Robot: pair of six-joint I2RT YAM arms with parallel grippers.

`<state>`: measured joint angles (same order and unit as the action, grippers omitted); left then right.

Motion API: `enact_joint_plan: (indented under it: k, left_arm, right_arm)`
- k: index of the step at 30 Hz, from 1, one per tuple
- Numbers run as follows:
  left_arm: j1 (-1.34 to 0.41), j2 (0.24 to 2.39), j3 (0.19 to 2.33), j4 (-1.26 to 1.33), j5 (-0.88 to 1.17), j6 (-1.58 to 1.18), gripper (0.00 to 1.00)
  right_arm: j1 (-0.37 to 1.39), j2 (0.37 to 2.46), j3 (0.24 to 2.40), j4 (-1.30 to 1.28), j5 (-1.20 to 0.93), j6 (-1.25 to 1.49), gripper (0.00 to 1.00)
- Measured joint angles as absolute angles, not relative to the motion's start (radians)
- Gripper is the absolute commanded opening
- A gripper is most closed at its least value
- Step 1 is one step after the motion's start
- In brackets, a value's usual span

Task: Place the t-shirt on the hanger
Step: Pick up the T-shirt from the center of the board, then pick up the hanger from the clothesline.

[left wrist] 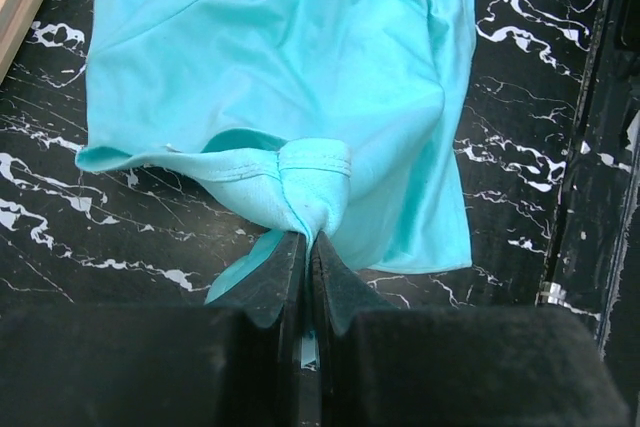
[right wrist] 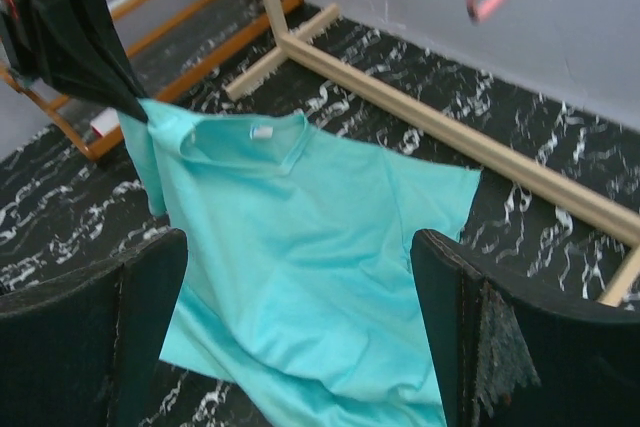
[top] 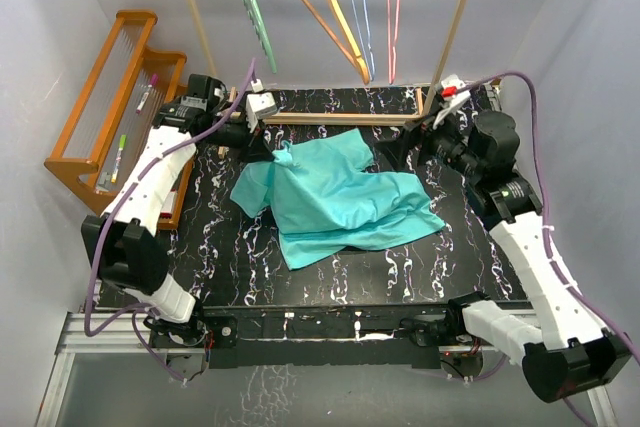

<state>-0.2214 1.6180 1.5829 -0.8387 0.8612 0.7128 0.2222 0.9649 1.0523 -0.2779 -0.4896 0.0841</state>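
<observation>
The teal t-shirt [top: 335,197] lies crumpled on the black marbled table, with its collar end lifted at the far left. My left gripper [top: 272,152] is shut on a bunched fold of the t-shirt [left wrist: 300,57] by the neckline, and cloth shows between the tips of the left gripper [left wrist: 305,237]. My right gripper [top: 405,152] hovers open beside the shirt's far right sleeve; in its wrist view the right gripper [right wrist: 297,247] frames the t-shirt [right wrist: 290,197] from above with nothing between its fingers. The mint-green hanger [top: 250,7] hangs at the back left on the rail.
An orange wooden hanger [top: 325,2], a blue wire hanger [top: 358,7] and a pink wire hanger [top: 393,7] hang beside it. The wooden frame's base bar [top: 340,117] runs behind the shirt. A wooden rack [top: 110,97] with markers stands at the left.
</observation>
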Motion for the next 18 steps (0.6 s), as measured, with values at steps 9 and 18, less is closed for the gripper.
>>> enact_joint_plan:
  k: [9, 18]
  left_arm:
    - [-0.219, 1.49, 1.441, -0.777, 0.852, 0.667, 0.0]
    - [-0.219, 1.483, 1.387, -0.734, 0.817, 0.653, 0.0]
  right_arm:
    - [0.356, 1.28, 1.494, -0.2, -0.414, 0.113, 0.95]
    - [0.436, 1.754, 2.074, -0.153, -0.368, 0.113, 0.94]
